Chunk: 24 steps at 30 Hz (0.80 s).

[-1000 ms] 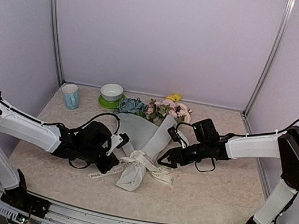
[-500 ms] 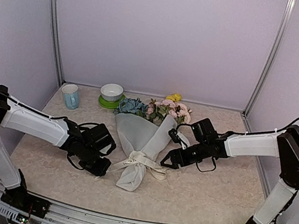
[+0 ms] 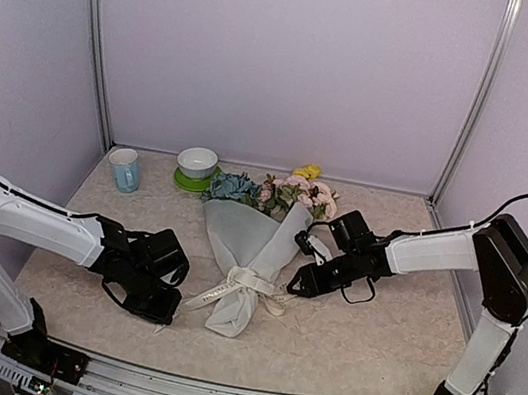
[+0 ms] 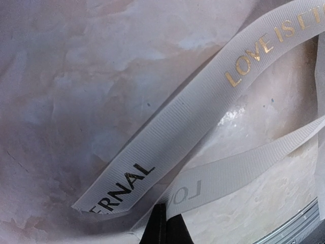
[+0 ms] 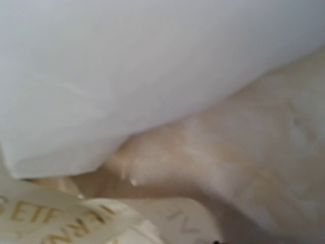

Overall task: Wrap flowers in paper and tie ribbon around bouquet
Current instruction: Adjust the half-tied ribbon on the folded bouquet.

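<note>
The bouquet (image 3: pixel 246 255) lies mid-worktop (image 3: pixel 361 346). Its paper (image 3: pixel 236 231) cone narrows toward the near edge, and the flowers (image 3: pixel 290 194) spill out at the far end. The ribbon (image 3: pixel 248 281) is knotted around the cone's narrow part, with one tail running left to the left claw (image 3: pixel 164 311).

The left wrist view shows the printed lettering and two strips crossing; the lower one ends at dark fingertips (image 4: pixel 172 231) pinched together on it. The right claw (image 3: pixel 296 286) sits by the knot at the bouquet's right side. Its own view is filled with blurred paper and ribbon, but its jaws stand partly open.

A blue cup (image 3: pixel 125 170) and a white bowl (image 3: pixel 197 160) on a green saucer (image 3: pixel 185 182) stand left of the bouquet's flowers, well apart from both arms.
</note>
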Available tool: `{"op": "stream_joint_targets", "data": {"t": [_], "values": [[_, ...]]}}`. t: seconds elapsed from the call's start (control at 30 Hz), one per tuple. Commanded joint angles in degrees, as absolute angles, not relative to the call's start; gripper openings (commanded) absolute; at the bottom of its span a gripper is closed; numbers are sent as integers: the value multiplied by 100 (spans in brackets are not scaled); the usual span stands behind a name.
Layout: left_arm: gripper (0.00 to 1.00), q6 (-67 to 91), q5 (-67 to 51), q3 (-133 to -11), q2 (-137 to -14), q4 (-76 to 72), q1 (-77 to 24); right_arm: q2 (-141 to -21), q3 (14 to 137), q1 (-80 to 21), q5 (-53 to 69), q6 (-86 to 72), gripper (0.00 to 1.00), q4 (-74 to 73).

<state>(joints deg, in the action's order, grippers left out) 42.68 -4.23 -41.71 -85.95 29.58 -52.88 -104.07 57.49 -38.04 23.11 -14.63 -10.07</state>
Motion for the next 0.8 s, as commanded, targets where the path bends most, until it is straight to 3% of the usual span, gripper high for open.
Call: {"op": "stream_joint_targets", "data": {"t": [0.0,0.1,0.23,0.77], "values": [[0,4708,-467,-3929,-8571,3166,-5482,-10625,5870,-3885,2364,-1516,37,-954],[0,4891,-464,-3673,-8439,3078,-5537,-10728,5879,-3885,2115,-1510,26,-1157],[0,4980,-437,-3489,-8389,3058,-5544,-10687,5812,-3885,2189,-1536,0,-979],[0,5264,-530,-3003,-8477,2757,-5660,-9489,7395,-3911,2061,-695,0,-1757]]}}
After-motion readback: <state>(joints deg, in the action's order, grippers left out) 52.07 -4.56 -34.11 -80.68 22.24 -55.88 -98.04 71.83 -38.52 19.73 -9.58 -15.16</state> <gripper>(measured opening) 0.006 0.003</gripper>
